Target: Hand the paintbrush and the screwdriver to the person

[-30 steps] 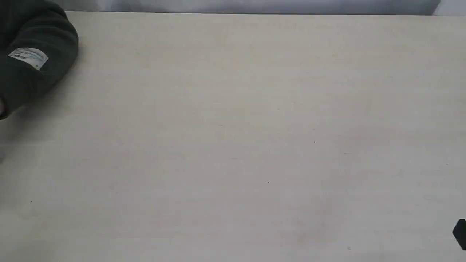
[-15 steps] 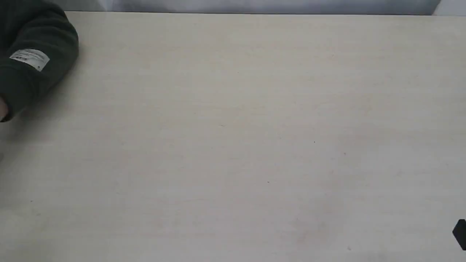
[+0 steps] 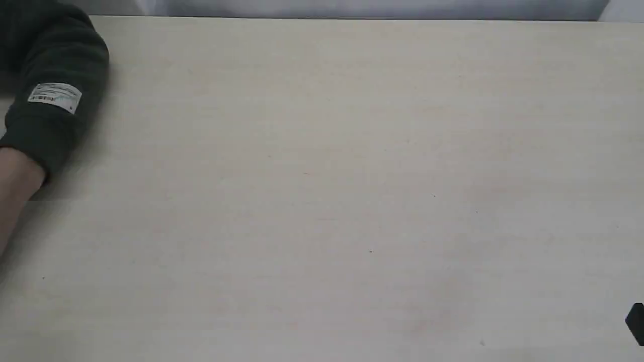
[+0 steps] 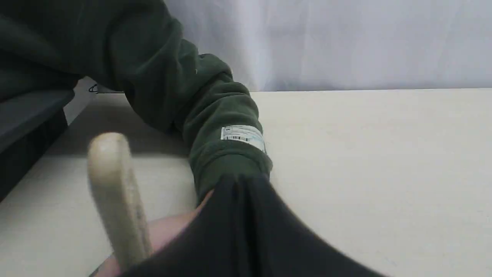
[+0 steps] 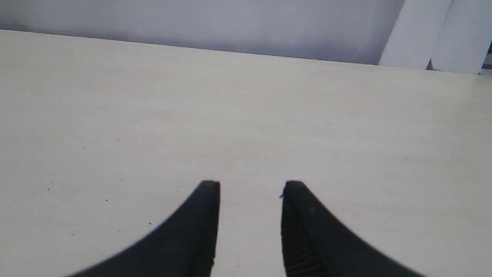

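Note:
The person's dark green sleeve [image 3: 50,75] with a white label lies at the table's far left, and a bare wrist [image 3: 15,186] shows below the cuff. In the left wrist view the paintbrush shows only as a blurred pale wooden handle [image 4: 115,192] standing beside the person's hand [image 4: 169,231] and sleeve [image 4: 226,154]. My left gripper [image 4: 242,184] is one dark wedge with its jaws together; the handle is beside it, not between them. My right gripper [image 5: 251,188] is open and empty over bare table. The screwdriver is out of view.
The pale wooden table [image 3: 322,176] ends at a grey-white backdrop along its far edge. A black bit of the right arm [image 3: 636,324] shows at the right edge. A dark ledge [image 4: 27,115] sits at the far left in the left wrist view.
The person's arm has shifted down and to the right, so the label sits lower and the bare wrist now shows. The right arm has not moved.

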